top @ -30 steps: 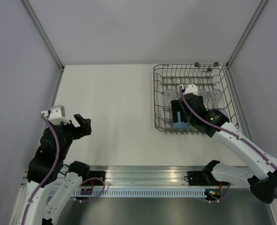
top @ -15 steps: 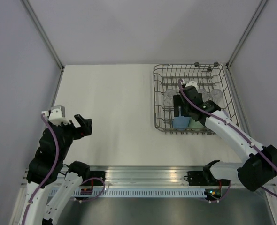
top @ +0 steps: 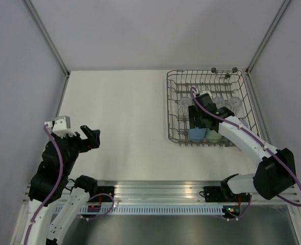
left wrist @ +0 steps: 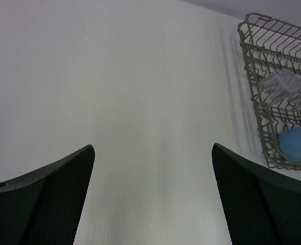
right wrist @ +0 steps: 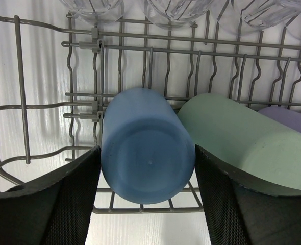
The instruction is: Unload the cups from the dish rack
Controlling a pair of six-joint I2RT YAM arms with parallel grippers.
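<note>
While the left jaws gape apart, right jaws clamping blue cup (right wrist: 148, 148), in dish rack (top: 176, 81).

You're looking at a lab test cell: a white table (top: 120, 122) boxed by plain grey panels (top: 15, 76) on aluminium struts (top: 46, 33), a mounting rail (top: 160, 191) at 6 o'clock.

A white table (top: 120, 117) stands between pale grey walls (top: 140, 30), a metal rail (top: 160, 191) edging it.
</note>
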